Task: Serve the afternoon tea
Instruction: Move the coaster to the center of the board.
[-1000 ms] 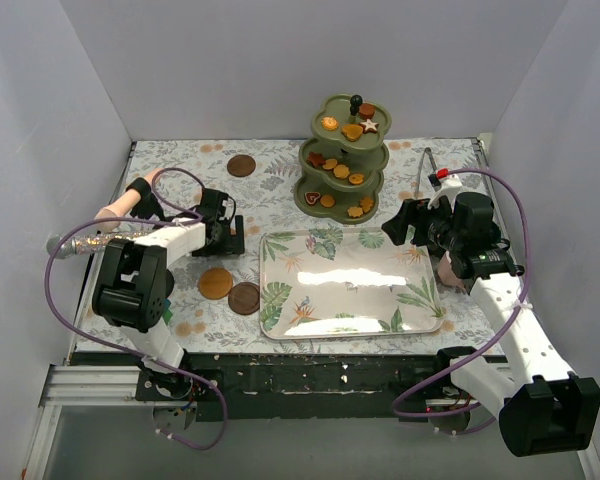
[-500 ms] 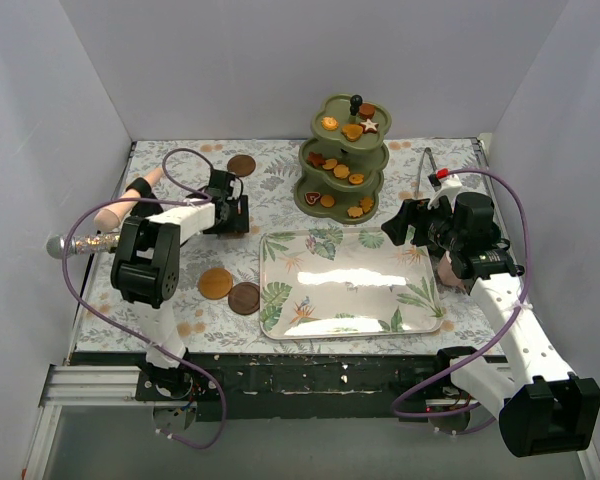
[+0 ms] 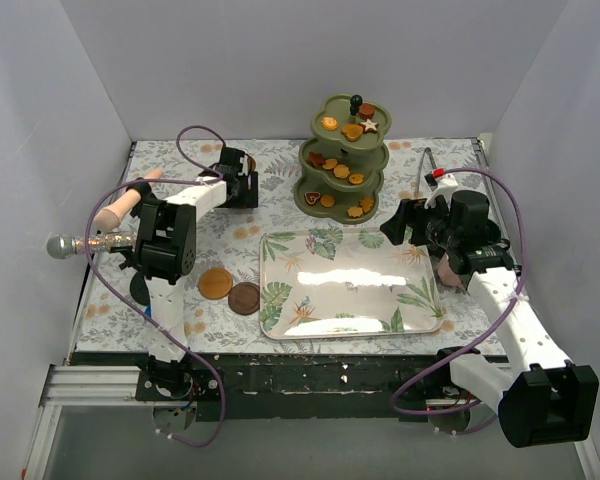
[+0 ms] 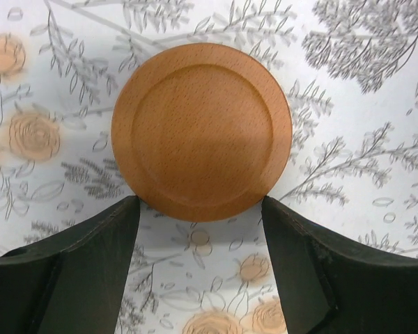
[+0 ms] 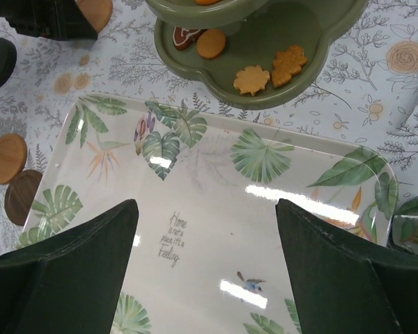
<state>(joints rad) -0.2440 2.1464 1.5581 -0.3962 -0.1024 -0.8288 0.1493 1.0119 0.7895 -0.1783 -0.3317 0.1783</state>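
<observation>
A round light-brown coaster [image 4: 202,132] lies flat on the floral cloth at the back left. My left gripper [image 4: 198,209] hovers over it, open, its fingertips [image 4: 129,209] just short of the coaster's near edge and nothing between them. From the top view the left gripper [image 3: 238,180] hides most of that coaster. Two more coasters [image 3: 216,283] [image 3: 244,298] lie left of the tray. The olive three-tier stand [image 3: 345,160] carries orange and brown biscuits [image 5: 270,72]. My right gripper [image 5: 205,209] stands open above the tray, empty.
The leaf-printed tray [image 3: 350,290] lies in the middle. A glittery microphone [image 3: 90,241] lies at the left edge. Metal tongs [image 3: 430,165] lie at the back right. A pinkish round thing [image 3: 445,270] is partly hidden under the right arm. White walls close in three sides.
The left gripper has travelled from beside the tray towards the back, onto the far coaster, and its jaws have narrowed somewhat. The right arm has barely shifted.
</observation>
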